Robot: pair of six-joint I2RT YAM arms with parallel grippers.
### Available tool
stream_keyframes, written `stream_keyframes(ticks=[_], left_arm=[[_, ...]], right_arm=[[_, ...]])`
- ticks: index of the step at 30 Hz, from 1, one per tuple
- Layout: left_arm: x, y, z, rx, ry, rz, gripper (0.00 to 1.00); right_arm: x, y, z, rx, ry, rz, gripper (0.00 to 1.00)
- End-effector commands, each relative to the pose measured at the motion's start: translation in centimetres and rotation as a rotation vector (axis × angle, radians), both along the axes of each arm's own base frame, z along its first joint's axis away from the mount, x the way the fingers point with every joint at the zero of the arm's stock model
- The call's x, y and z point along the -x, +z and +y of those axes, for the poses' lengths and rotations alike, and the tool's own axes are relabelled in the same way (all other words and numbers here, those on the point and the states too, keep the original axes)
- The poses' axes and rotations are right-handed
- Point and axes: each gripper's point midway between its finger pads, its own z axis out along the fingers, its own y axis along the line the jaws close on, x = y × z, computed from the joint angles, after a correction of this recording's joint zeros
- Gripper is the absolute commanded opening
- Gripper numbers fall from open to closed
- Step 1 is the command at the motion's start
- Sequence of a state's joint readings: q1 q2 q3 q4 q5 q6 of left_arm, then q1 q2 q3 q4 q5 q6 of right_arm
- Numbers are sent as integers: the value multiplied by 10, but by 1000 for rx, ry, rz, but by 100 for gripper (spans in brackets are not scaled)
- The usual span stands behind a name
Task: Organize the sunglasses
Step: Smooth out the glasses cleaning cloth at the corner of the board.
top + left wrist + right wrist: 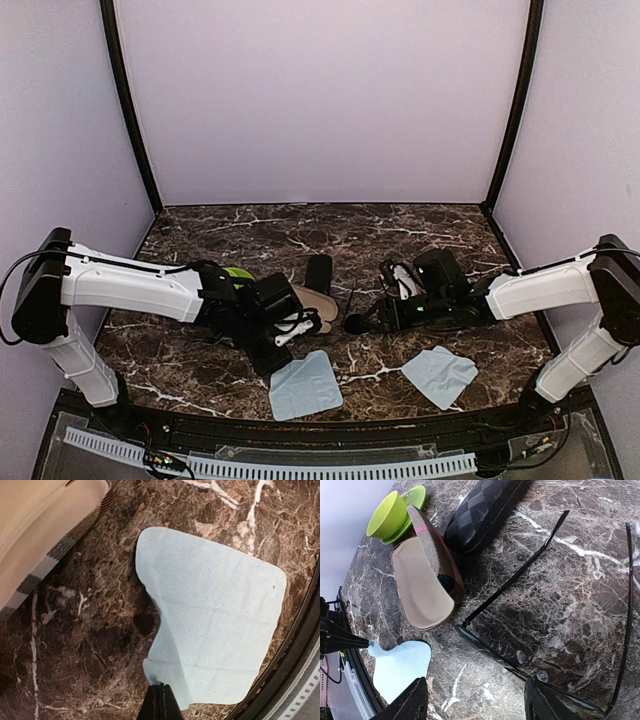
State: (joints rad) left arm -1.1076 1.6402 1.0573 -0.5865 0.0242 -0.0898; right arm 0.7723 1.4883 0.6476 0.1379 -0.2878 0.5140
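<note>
My left gripper (pixel 159 702) is pressed fully closed, its two black fingers together with a corner of a light blue square cloth pinched between them. The tips sit at the near edge of the cloth (pixel 215 630), whose corner is lifted while the rest lies on the dark brown marble tabletop (pixel 90 645). Ahead and to the left of this gripper is the open brown striped oblong case (pixel 40 520), its beige lining facing up.

My right gripper (pixel 475 705) stands wide. A pair of sunglasses (pixel 487 650) with dark lenses and a thin black wire frame lies unfolded on the tabletop, its front bar running across the gap between my fingers and its slim temple arms stretching away from me. One lens passes under my right finger, and I cannot tell if it is touched. Beyond the left finger, the open case stands on edge, with a black woven oblong case (pixel 480 510) and a lime green cup (pixel 387 515) on its saucer farther off.
</note>
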Motion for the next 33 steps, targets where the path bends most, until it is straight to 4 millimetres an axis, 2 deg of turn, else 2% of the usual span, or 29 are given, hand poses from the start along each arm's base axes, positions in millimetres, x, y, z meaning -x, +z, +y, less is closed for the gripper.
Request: stream_keyframes(ticks=[1,6,9,14,20,22,28,33], left_arm=[[-5,-2,26,-78,17,-28,0],[-13,-11,41,-154,47,-53,0],[-17,-12,46,-178,66,-72,8],[-19,-14,51,-198,85,-87,28],[-22,-12,51,-194,105,-100,37],[-21,-10,43,-152,110,-90,39],[-13,-2,0,71,87,-19,44],[-4,10,-40,217,22,26,47]], right_arm=[[-1,9,7,-23,11,-25,66],[0,11,8,-24,12,-29,66],[1,11,8,-24,15,-28,66],[7,12,11,-23,31,-30,66],[18,18,19,-10,57,-44,66],[25,19,23,-11,70,-46,66],[45,15,32,27,97,-49,66],[42,11,23,57,52,-50,66]])
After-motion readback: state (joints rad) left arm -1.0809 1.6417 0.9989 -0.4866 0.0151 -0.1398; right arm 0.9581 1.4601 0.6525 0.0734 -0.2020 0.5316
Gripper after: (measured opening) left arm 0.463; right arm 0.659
